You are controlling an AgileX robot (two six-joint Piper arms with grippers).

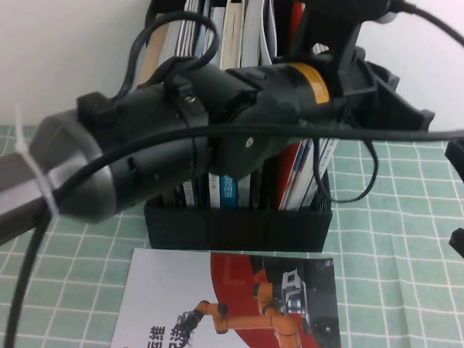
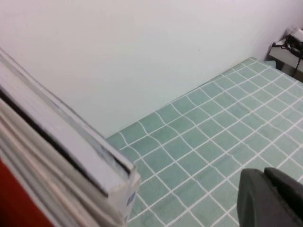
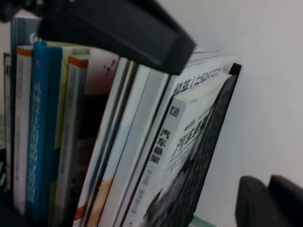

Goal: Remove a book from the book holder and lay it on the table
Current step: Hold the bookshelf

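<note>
I seem to be working at a robotics lab's test bench, dressed like an office desk. My table wears a pale green cloth with a white grid and is pushed against a bare white wall. At its far edge a black book holder is packed with technical books. A brochure picturing an orange robot arm lies at the near edge. Cables trail from my arms.

The book, grey-white with black Chinese characters, stands tilted at the end of the black book holder, just left of the right hand, on the green gridded surface.
</note>
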